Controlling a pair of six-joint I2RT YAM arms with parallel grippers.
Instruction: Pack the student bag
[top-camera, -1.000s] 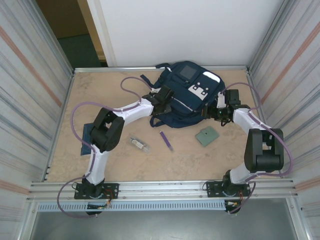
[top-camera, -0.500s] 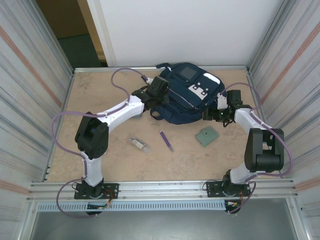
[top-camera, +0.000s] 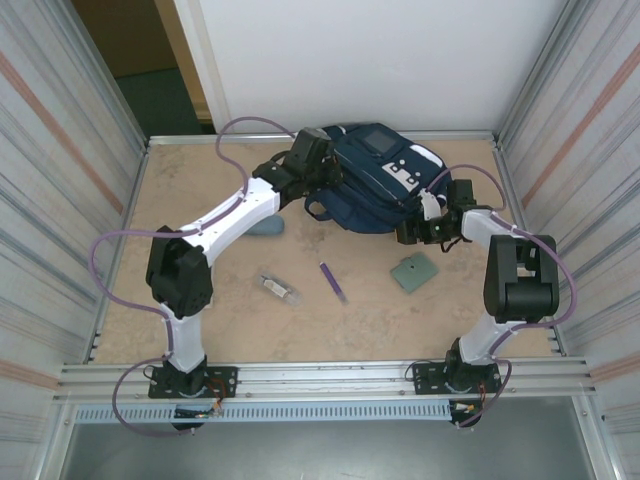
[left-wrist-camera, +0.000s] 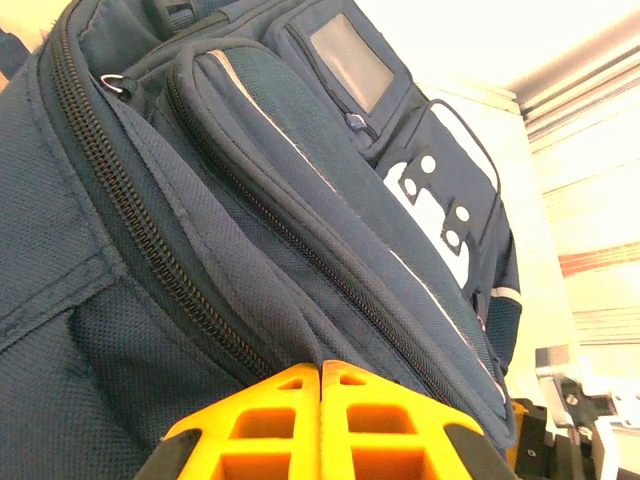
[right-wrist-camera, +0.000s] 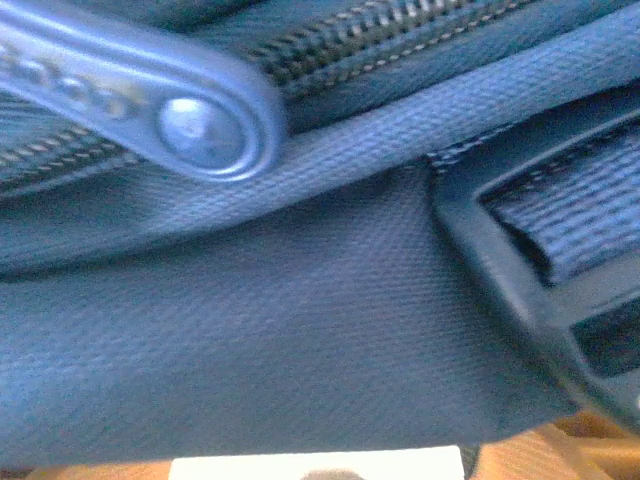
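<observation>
Two grippers on the bag, nothing packed yet. Left gripper: orange fingers pressed flat together, no gap, tips against the bag's side panel right below a long zipper; can't tell if any fabric is pinched between them. Right gripper: jaws set wide, nose tight against the bag's 4 o'clock edge; can't tell if it clamps the edge or just sits around it. Right wrist view, very close and blurry: zipper pull at 10 o'clock, strap buckle at 3 o'clock.

Bag lies face up at 12 o'clock on the table, against the back wall, white patches up. Left gripper at its 9 o'clock side. Zipper teeth look meshed in left wrist view, so bag reads as closed.

Loose items at the bag's 6 o'clock, well apart from it: pen, small tube at 7 o'clock, green square at 5 o'clock. Blue-grey thing under the left forearm, unclear what.

Step, my read: getting the bag held and opened, early in the task. Next move likely needs one gripper pinning the bag while the other catches a pull and runs the zipper; soft fabric may drag along instead of unzipping.
</observation>
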